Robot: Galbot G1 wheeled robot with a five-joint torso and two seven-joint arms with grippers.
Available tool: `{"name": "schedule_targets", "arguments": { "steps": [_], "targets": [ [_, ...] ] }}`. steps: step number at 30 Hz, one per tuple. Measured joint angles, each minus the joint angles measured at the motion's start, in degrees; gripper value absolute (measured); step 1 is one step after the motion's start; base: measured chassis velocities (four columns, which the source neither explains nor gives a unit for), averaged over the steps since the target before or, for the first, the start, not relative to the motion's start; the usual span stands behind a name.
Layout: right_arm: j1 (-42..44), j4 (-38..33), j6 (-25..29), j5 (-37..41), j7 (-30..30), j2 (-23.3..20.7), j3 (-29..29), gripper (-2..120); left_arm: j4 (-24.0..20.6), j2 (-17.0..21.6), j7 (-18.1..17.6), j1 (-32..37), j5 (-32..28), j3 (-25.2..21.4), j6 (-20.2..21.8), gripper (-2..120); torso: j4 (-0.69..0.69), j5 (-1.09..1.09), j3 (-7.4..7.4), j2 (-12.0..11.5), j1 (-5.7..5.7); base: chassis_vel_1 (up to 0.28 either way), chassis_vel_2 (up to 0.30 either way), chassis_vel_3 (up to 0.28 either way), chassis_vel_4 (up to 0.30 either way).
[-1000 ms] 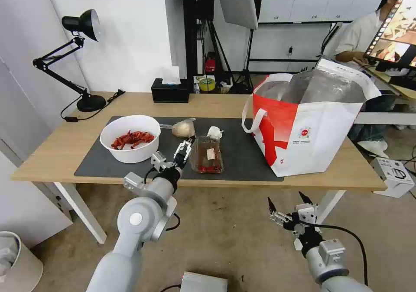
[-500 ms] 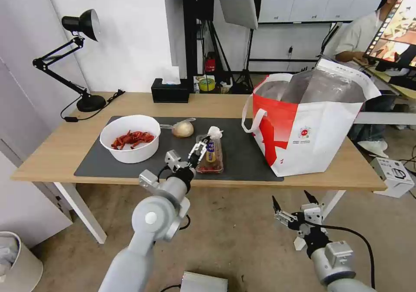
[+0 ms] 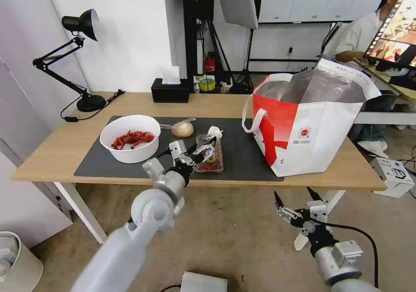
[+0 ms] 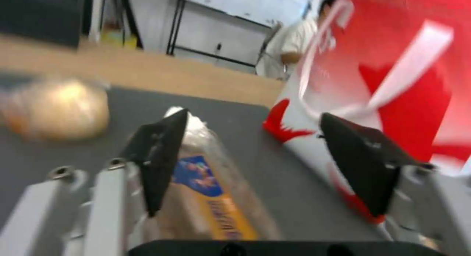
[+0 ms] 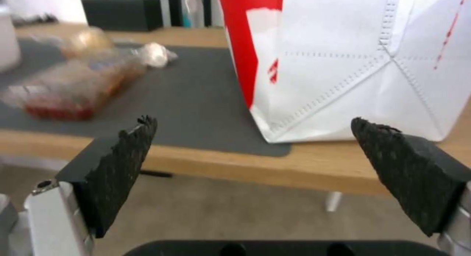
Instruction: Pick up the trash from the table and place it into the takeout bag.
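On the table (image 3: 56,149) a dark mat (image 3: 247,157) carries the trash: a white bowl (image 3: 130,138) of red scraps, a clear bag with a pale lump (image 3: 183,128), a crumpled tissue (image 3: 214,131) and a clear plastic tray (image 3: 211,158). My left gripper (image 3: 201,148) hovers open just over the tray's near end. In the left wrist view the tray (image 4: 206,189) lies by one finger of the left gripper (image 4: 260,164). The takeout bag (image 3: 312,127) stands open at the right of the mat. My right gripper (image 3: 299,205) hangs open below the table's front edge.
A black tissue box (image 3: 170,90) and a black desk lamp (image 3: 82,58) stand at the table's back. Bare mat lies between tray and takeout bag (image 5: 368,64). A white bin (image 3: 17,257) sits on the floor at the left.
My left gripper has swung right and forward, from beside the bowl to over the tray, and its wrist has turned. The right gripper has drifted slightly up and right.
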State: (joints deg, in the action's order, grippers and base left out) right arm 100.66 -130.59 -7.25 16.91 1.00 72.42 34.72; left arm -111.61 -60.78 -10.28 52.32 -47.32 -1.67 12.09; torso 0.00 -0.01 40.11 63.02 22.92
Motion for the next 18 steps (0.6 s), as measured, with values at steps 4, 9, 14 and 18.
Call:
{"name": "schedule_targets", "arguments": {
  "steps": [4, 9, 14, 18],
  "targets": [
    [-0.97, -0.6, -0.04, 6.53, -0.01, -0.86, 0.29, 100, 1.38, 4.5, 4.5, -1.19, 5.85, 2.08, -1.63, 53, 0.01, 0.0, 0.0, 0.0, 0.0, 0.0, 0.0, 0.0, 0.0],
    [-2.02, -0.88, -0.46, 11.45, -0.09, -1.51, 0.3, 100, 2.67, 5.24, 6.59, -1.34, 8.19, 2.48, -2.51, 37, 0.0, 0.0, 0.0, 0.0, 0.0, 0.0, 0.0, 0.0, 0.0],
    [-3.45, -0.6, -0.92, 14.0, -0.1, -2.14, 0.15, 100, 5.07, 5.75, 8.57, -1.84, 13.3, 3.89, -3.6, 21, 0.01, 0.0, 0.0, 0.0, 0.0, 0.0, 0.0, 0.0, 0.0],
    [-4.48, -0.07, -1.44, 14.3, -0.12, -2.59, -0.34, 100, 8.2, 6.06, 10.0, -3.83, 17.22, 5.41, -4.42, 6, 0.0, 0.0, 0.0, 0.0, 0.0, 0.0, 0.0, 0.0, 0.0]
  ]
}}
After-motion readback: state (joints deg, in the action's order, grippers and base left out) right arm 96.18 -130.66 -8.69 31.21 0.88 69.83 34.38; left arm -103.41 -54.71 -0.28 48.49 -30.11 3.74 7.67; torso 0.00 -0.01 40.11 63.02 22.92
